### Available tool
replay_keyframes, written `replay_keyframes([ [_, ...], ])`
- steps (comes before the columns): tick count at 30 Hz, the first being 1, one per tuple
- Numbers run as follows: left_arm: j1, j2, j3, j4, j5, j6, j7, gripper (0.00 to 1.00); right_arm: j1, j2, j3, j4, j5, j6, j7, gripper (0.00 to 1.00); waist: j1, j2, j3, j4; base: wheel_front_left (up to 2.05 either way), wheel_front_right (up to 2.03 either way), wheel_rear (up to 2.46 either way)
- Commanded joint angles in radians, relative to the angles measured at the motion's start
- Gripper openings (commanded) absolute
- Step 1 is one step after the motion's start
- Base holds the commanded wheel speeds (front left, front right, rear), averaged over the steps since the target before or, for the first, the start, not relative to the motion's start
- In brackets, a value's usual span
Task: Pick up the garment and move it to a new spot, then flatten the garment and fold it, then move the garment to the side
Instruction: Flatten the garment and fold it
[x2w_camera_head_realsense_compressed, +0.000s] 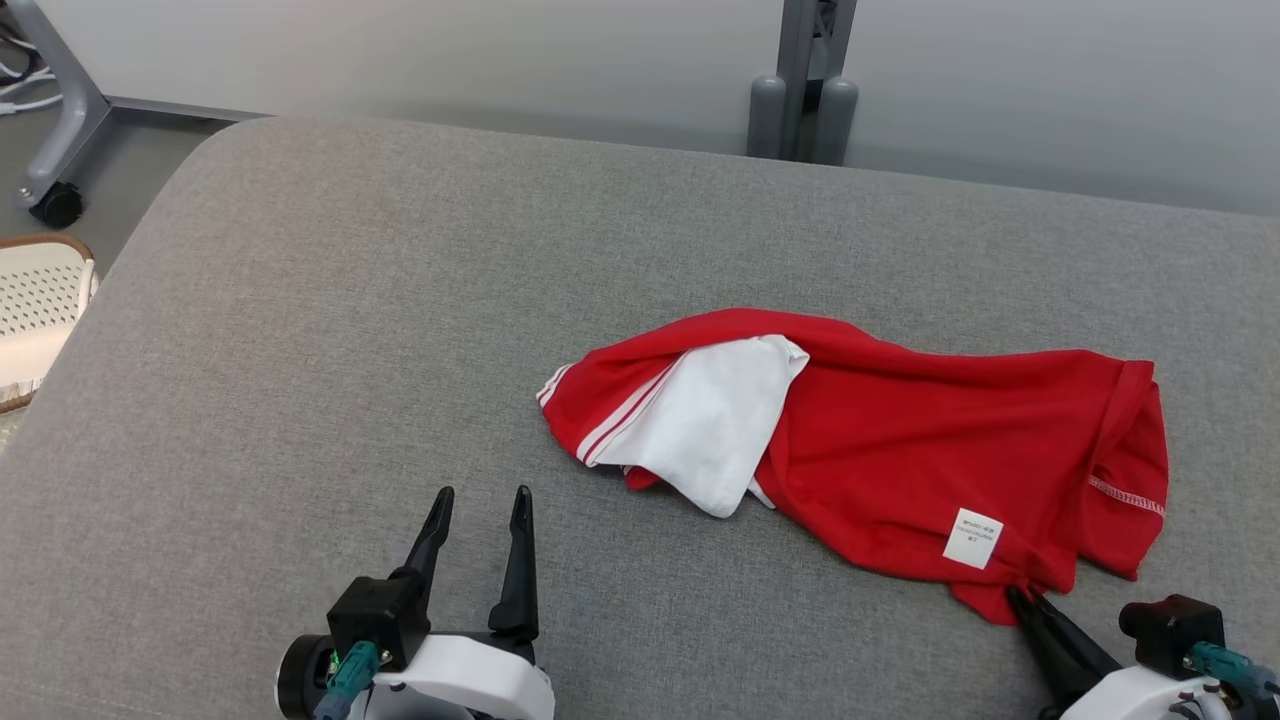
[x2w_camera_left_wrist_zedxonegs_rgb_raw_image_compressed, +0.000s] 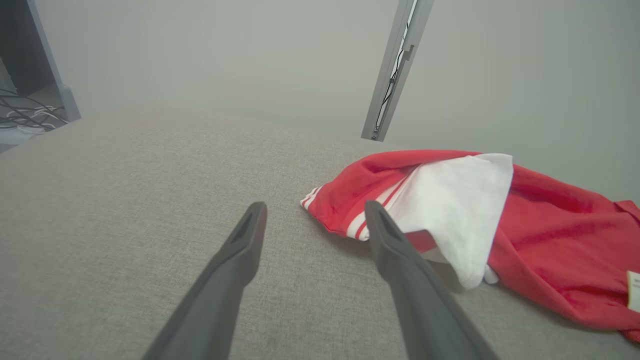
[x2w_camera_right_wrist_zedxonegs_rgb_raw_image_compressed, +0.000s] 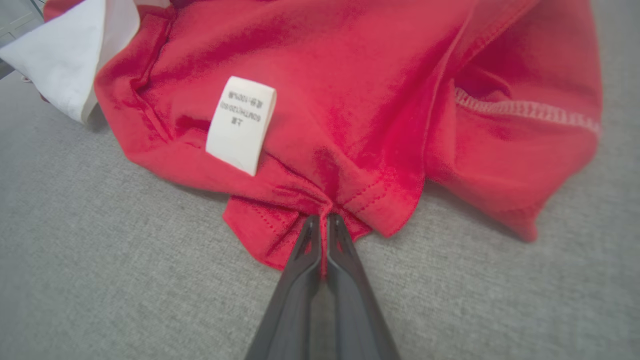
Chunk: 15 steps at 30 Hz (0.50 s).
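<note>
Grey woven cloth covers a broad flat table (x2w_camera_head_realsense_compressed: 300, 350) with a rounded far-left corner. Behind it are a pale wall (x2w_camera_head_realsense_compressed: 500, 50) and a grey metal post (x2w_camera_head_realsense_compressed: 805, 80). Off the table's left edge are a grey frame leg on a castor (x2w_camera_head_realsense_compressed: 57, 205) and a perforated white panel with a wooden rim (x2w_camera_head_realsense_compressed: 40, 300). One garment (x2w_camera_head_realsense_compressed: 900, 450), red, lies crumpled on the right half of the table, nearer the near edge than the far one, and its right end reaches close to the right edge of the view. A white section (x2w_camera_head_realsense_compressed: 710, 430) is folded over the garment's left end, beside thin white stripes (x2w_camera_head_realsense_compressed: 600, 425) on the red cloth. A white care label (x2w_camera_head_realsense_compressed: 973, 538) lies face up on the near side of the red fabric, and white stitching (x2w_camera_head_realsense_compressed: 1125, 495) runs along a turned fold at the right end. The left gripper (x2w_camera_head_realsense_compressed: 483, 492) is above the near edge, left of centre. Its two dark fingers are spread wide, pointing toward the far edge and gripping nothing, and they are near the garment's striped end but apart from it. The right gripper (x2w_camera_head_realsense_compressed: 1022, 597) is at the near-right part of the table. Its fingers are pressed together on the bunched red hem (x2w_camera_right_wrist_zedxonegs_rgb_raw_image_compressed: 300, 220) just below the label, and the cloth puckers where the tips pinch it. The garment otherwise rests flat on the table.
</note>
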Motion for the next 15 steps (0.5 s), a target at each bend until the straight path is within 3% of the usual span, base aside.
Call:
replay_keyframes([
  [1,-0.012,0.004,0.006,0.003,-0.005,0.002,-0.004,1.0,0.002,0.001,0.015,0.009,0.01,0.001,0.002,0.0,0.0,0.0,-0.006,-0.002,0.0,0.0,0.0],
  [15,0.02,0.004,0.038,0.022,-0.015,-0.027,-0.004,1.0,-0.013,-0.031,-0.007,-0.07,-0.068,0.0,0.001,0.0,0.0,0.0,-0.102,-0.08,0.0,0.0,0.0],
])
